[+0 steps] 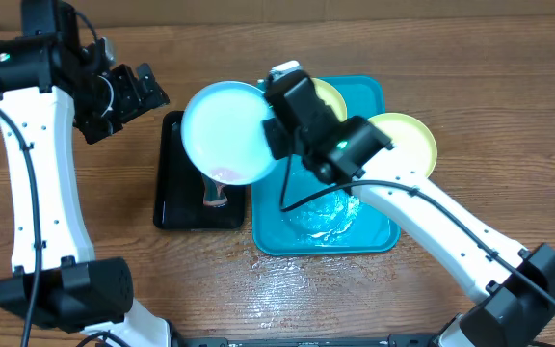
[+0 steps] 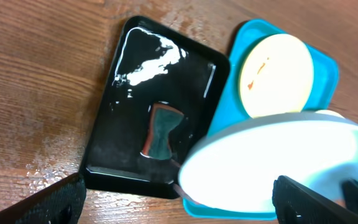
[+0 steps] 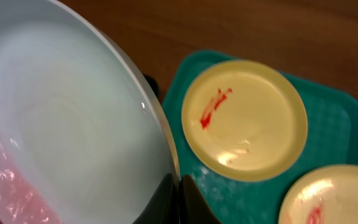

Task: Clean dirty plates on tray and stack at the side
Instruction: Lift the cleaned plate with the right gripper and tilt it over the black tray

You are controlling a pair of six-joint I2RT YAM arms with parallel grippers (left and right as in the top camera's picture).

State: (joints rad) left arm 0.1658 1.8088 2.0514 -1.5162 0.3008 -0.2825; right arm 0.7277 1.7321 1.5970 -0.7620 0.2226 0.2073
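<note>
My right gripper [image 1: 272,127] [image 3: 180,198] is shut on the rim of one plate [image 1: 224,130] [image 3: 61,118] and holds it tilted above the black tray [image 1: 173,207]. A pink-red sauce film lies at the plate's low edge. The plate also shows in the left wrist view [image 2: 278,162]. A second plate [image 3: 244,118] [image 2: 277,74] with a red smear lies in the turquoise tray [image 1: 369,236] [image 3: 337,115]. A third smeared plate [image 1: 408,145] [image 3: 334,199] lies at the tray's right side. My left gripper [image 1: 147,89] [image 2: 179,208] is open and empty, up at the left.
The black tray [image 2: 129,106] is wet and holds a small hourglass-shaped brown and green scrubber [image 2: 160,130] [image 1: 215,198]. Water glistens in the turquoise tray's near half [image 1: 326,217]. The wooden table [image 1: 470,67] has wet patches around the trays.
</note>
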